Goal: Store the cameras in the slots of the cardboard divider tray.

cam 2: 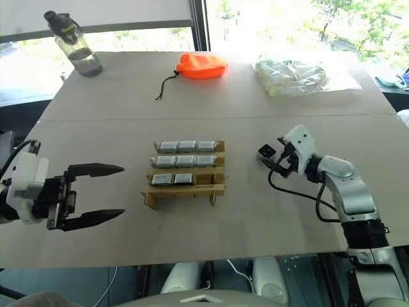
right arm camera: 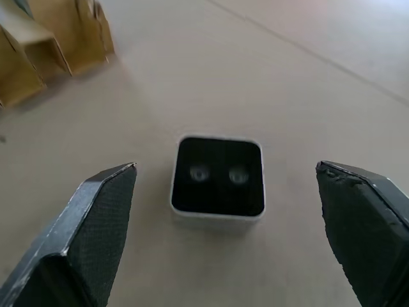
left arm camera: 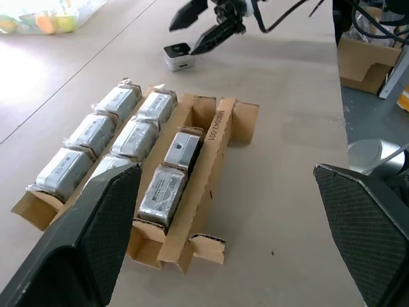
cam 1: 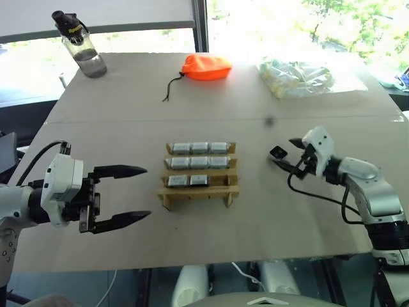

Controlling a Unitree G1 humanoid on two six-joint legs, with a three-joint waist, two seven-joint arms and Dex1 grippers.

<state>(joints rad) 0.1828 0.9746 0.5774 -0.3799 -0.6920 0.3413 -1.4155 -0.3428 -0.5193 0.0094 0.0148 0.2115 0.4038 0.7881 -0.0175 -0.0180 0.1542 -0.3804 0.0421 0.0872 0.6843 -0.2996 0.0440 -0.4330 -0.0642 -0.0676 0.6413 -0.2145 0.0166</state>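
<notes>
The cardboard divider tray stands at mid-table. Cameras wrapped in silver-grey fill its two back rows, three each. The third row holds two, and its right slot is bare. One loose camera lies black lens face up on the table right of the tray. My right gripper is open around it, one finger on each side, not touching; the right wrist view shows this camera between the fingers. My left gripper hangs open and empty, left of the tray.
At the table's far side stand a water bottle, an orange drawstring pouch and a clear bag of pale items. A cardboard box sits off the table beyond the right arm.
</notes>
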